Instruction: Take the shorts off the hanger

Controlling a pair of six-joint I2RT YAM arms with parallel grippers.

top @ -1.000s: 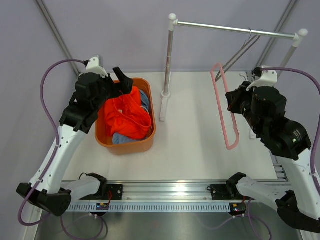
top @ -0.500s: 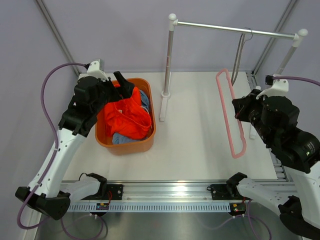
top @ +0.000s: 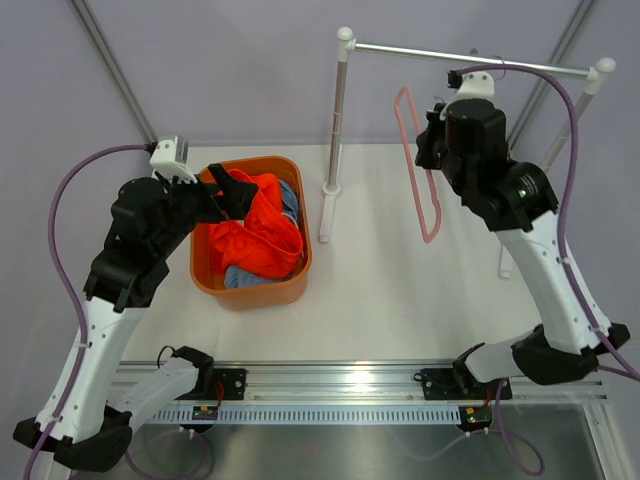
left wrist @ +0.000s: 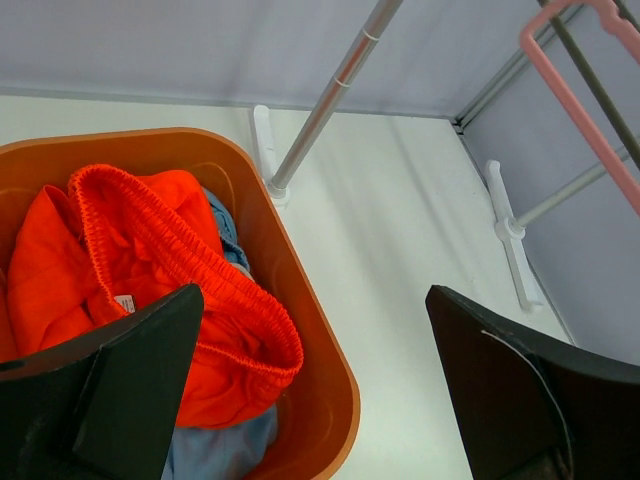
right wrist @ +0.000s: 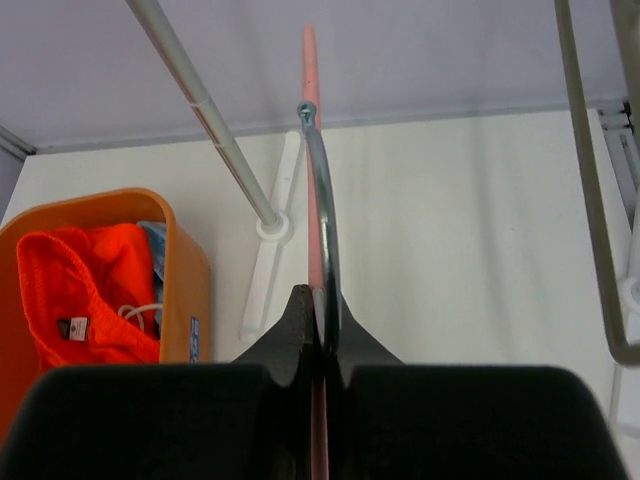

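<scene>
White tabletop, grey enclosure walls behind. Orange shorts lie bunched in the orange tub with the waistband uppermost, filling most of it. Light blue shorts lie beneath them and show at the tub's far-right side and near edge. Left gripper hangs over the far-left part of the tub, fingers spread wide and holding nothing; contact with the fabric cannot be determined. Well to the right of the tub, the pink hanger hangs above the table. Right gripper is clamped on its neck, just below the metal hook. Clothes rail stands right of the tub, with its nearer post foot just beside the tub wall.
</scene>
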